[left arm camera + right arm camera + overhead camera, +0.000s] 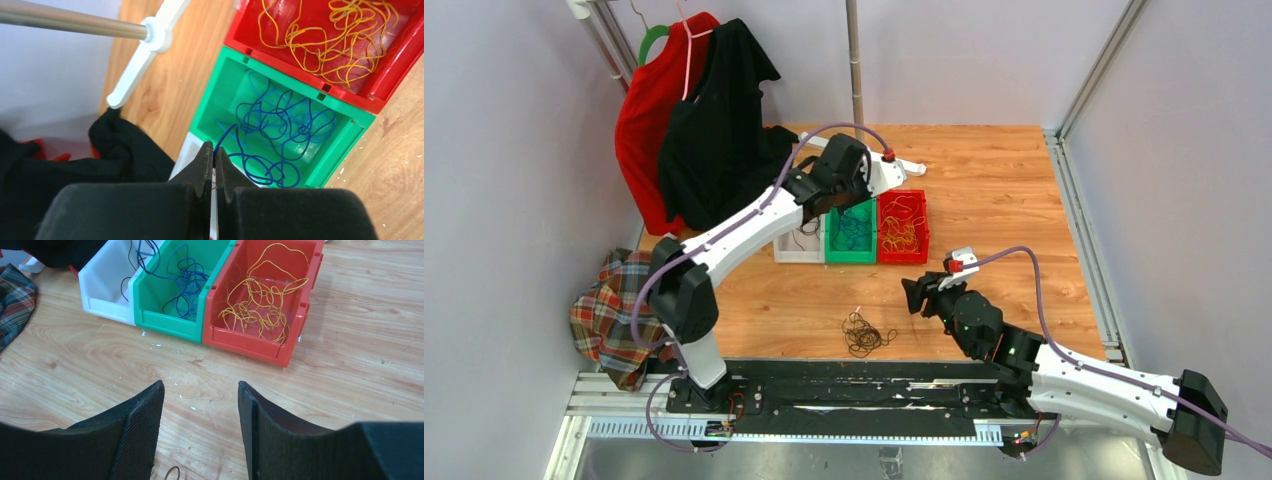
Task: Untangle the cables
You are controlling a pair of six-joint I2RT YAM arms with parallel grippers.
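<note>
Left end effector (214, 151) pinches blue cable (272, 120)

Left hand (214, 152) clamped, right hand (200, 385) agape

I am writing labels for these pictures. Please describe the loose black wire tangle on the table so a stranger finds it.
On the wooden table, find three plastic bins in a row: white bin, green bin, red bin. Below that row in the top view lies a small tangle of thin black cables. Unlike the blue cables and yellow-orange cables, it lies on bare wood, in no bin.
</note>
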